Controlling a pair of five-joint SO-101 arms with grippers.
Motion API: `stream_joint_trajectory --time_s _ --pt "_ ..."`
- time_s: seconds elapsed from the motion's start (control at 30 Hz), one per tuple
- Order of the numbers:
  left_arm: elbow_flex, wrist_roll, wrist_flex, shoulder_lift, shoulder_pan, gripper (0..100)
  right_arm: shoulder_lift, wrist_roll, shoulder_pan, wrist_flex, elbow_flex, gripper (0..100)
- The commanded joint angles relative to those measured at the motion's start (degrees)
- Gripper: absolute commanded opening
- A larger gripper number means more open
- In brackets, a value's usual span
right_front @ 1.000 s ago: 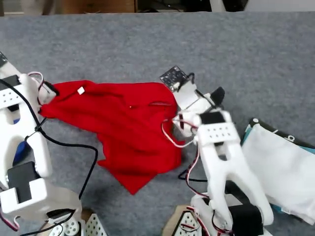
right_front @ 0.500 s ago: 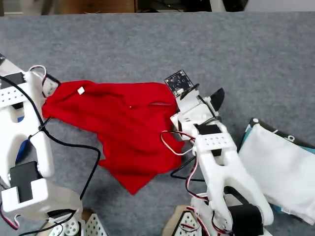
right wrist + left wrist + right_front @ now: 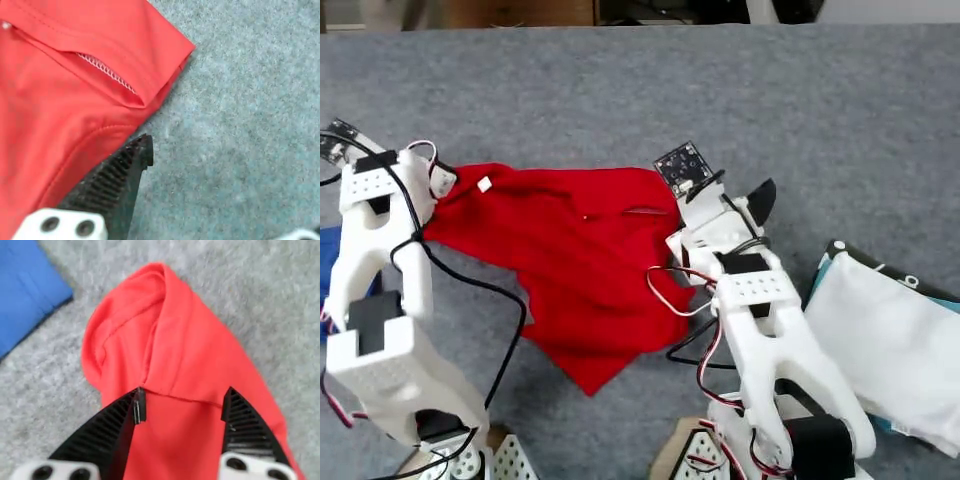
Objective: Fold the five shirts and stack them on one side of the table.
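Red shirt (image 3: 580, 250) lying rumpled, unfolded, on table (image 3: 820, 100). Left gripper (image 3: 182, 400) hanging spread over shirt's sleeve; right gripper (image 3: 220, 190) gaping beside shirt's other sleeve. You're needing both sleeve hems pinched squarely before pulling shirt flat.

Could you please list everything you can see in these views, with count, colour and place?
red shirt: one, red, spread crumpled on the middle-left of the table.
white shirt: one, white, folded at the table's right edge.
teal cloth: one, teal, under the white shirt.
blue cloth: one, blue, near the red shirt's sleeve.
table: one, grey cover.
left pincer: one, black fingers, open over the red shirt's sleeve.
right pincer: one, black fingers, open at the red shirt's opposite edge.
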Motion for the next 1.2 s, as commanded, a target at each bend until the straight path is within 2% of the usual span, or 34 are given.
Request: stream_joint_trajectory --time_s 0.0,0.2,0.87,1.17 --pt "-5.19 0.35 -0.44 1.89 -0.97 25 -1.98 -0.18 0.13 -1.32 0.04 54.1" --pt "-7.91 -0.09 -0.44 3.21 -1.49 19 -1.98 -0.18 0.13 -1.32 0.04 54.1" --pt "-10.29 0.26 -0.97 3.56 -1.41 18 -1.98 -0.18 0.13 -1.32 0.13 54.1" --pt "-9.49 0.35 -5.71 6.99 -1.58 18 -1.98 -0.18 0.13 -1.32 0.22 54.1"
